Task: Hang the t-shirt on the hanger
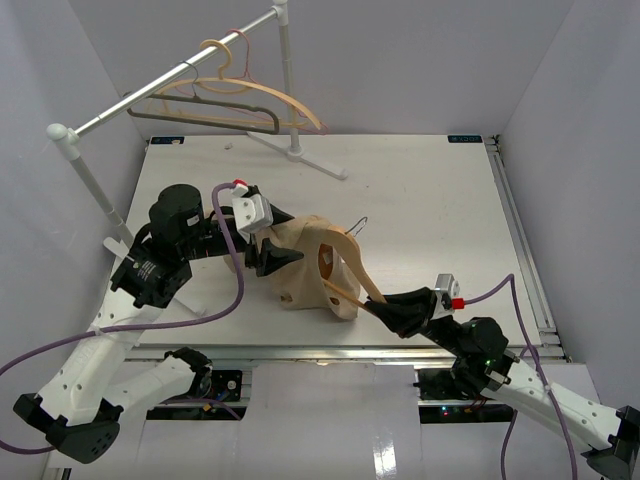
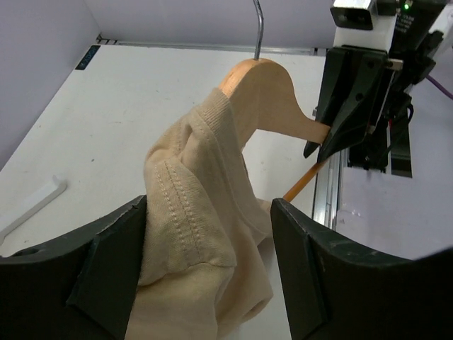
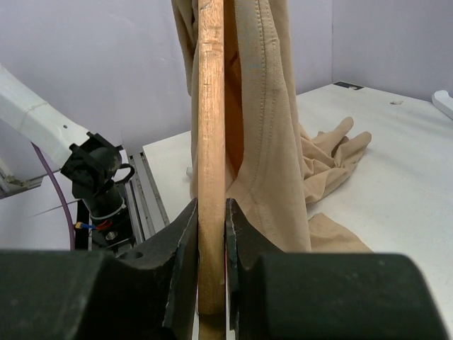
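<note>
The tan t-shirt [image 1: 300, 262] hangs bunched over one shoulder of the light wooden hanger [image 1: 347, 262], above the middle of the table. Its collar wraps the hanger's shoulder [image 2: 272, 99] below the silver hook [image 2: 259, 28], and loose cloth [image 3: 333, 152] trails on the table. My right gripper [image 1: 385, 305] is shut on the hanger's other arm [image 3: 211, 142], holding it up at a tilt. My left gripper [image 1: 278, 258] stands open at the shirt's left side. A fold of shirt [image 2: 191, 212] lies between its wide jaws, which do not pinch it.
At the back left stands a white garment rack [image 1: 180, 75] with a dark grey hanger [image 1: 215, 115] and another wooden hanger [image 1: 270, 95]; its foot [image 1: 300, 155] rests on the table. A metal rail [image 1: 520, 240] runs along the table's right edge.
</note>
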Motion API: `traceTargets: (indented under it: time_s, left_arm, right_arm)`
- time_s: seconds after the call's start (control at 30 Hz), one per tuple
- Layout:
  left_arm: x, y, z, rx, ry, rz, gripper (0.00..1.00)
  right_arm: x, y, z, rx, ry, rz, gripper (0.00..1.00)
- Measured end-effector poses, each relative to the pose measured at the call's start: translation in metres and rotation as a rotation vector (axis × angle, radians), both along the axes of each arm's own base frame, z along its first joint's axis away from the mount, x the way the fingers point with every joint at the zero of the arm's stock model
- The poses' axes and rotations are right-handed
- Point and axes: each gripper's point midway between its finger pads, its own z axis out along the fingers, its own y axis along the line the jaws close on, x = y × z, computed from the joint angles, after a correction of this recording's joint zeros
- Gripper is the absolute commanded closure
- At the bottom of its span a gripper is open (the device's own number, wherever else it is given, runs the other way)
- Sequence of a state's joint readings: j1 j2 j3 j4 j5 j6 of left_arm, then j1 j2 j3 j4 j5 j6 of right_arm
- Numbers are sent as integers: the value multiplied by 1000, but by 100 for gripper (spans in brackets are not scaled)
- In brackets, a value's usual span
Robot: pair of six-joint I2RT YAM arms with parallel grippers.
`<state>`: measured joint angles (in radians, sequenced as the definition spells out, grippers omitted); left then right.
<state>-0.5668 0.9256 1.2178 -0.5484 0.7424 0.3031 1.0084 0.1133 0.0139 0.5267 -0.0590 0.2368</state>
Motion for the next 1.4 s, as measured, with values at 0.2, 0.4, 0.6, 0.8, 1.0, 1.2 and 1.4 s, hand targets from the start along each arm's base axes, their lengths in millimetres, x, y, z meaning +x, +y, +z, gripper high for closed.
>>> traceTargets:
  time_s: [0.2, 0.4, 0.6, 0.8, 1.0, 1.2, 1.4]
  left_arm:
    - [-7, 5, -13, 70, 23, -24, 20]
    - [3, 0, -9, 127, 59, -38, 22]
    - [4, 0, -22, 185, 113, -51, 19]
    - [7, -1, -23, 209, 132, -58, 23]
    - [-6, -5, -31, 211, 172, -127, 49]
    - [-24, -8, -49, 223, 246, -205, 80]
    - [-48, -6, -35, 176, 263, -297, 100]
  right_arm:
    - [-6, 0, -9, -33, 9, 25, 92]
    - [-6, -2, -9, -33, 7, 22, 92]
    - [-9, 2, -16, -62, 14, 50, 92]
    - [-14, 8, -25, -107, 26, 91, 92]
    - [-17, 10, -27, -123, 27, 115, 92]
    - [-21, 11, -20, -141, 9, 136, 92]
    - [-27, 16, -9, -182, -18, 176, 92]
